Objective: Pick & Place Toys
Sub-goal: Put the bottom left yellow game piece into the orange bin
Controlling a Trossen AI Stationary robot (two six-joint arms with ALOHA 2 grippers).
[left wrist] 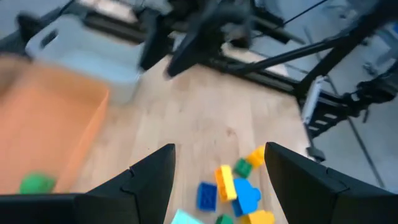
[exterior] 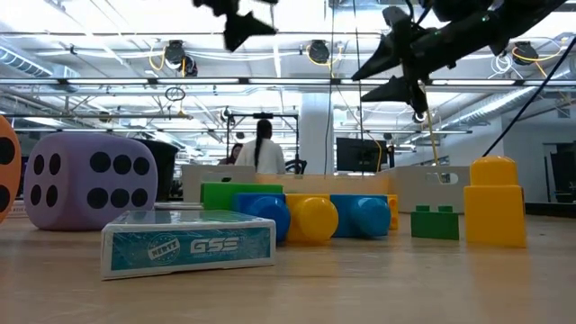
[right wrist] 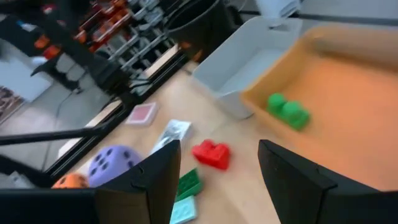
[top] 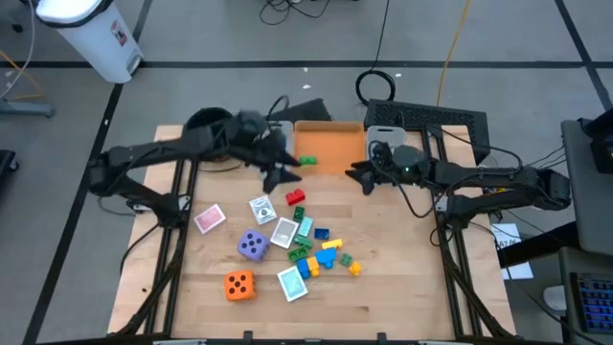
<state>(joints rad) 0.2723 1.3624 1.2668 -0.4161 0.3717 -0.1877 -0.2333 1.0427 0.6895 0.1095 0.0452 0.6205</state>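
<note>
I take the orange bin (top: 328, 149) as my landmark. One green brick (top: 307, 161) already lies in it, on its left side; the other toys are still on the table (top: 402, 278) in front of it.

Both arms hang above the table near the bin's front edge, each with the jaws standing part open and nothing between them: the left gripper (top: 283, 174) at the front-left corner, the right gripper (top: 362, 178) at the front-right corner.

For a clean pick, I think I should send one arm only, because the two grippers are near each other.

The purple die (top: 253, 245) and the orange die (top: 239, 285) lie far in front. The red brick (top: 295, 197) lies nearest the bin and stands apart, an easy target. The cluster of blue, yellow and green bricks (top: 324, 254) is crowded, with flat cards (top: 284, 232) beside it, so fingers may catch a neighbour there.
</note>
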